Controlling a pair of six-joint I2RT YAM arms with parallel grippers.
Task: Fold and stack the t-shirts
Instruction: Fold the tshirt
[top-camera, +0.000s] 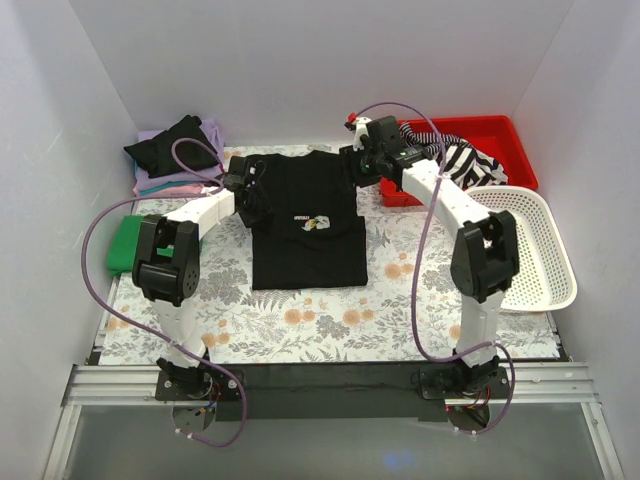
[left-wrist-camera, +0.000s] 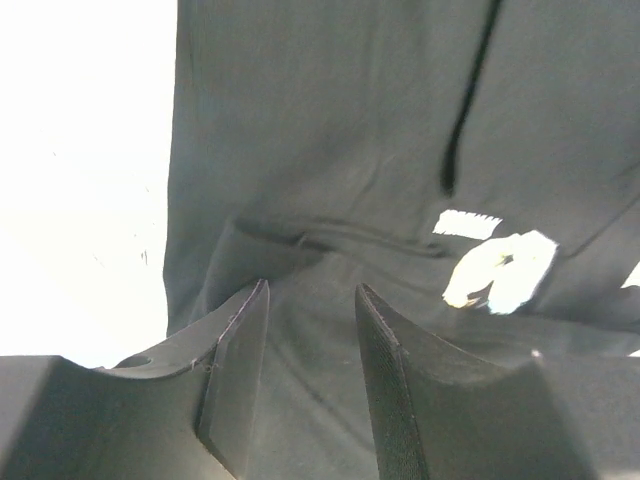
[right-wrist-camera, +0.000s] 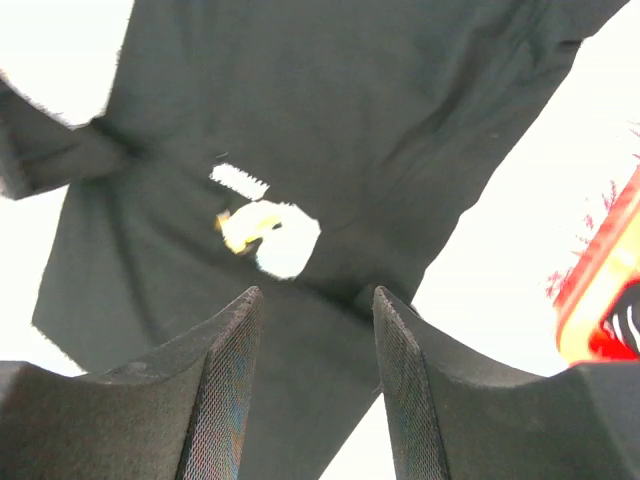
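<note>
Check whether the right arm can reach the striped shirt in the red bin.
Probably yes: the striped shirt lies uncovered over the bin's rim, close beside the right gripper, which is open and holds nothing.

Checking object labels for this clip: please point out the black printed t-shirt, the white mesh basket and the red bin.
black printed t-shirt (top-camera: 308, 262): top view, front below the print.
white mesh basket (top-camera: 545, 255): top view, bare mesh inside.
red bin (top-camera: 519, 152): top view, wall towards the basket.
</note>
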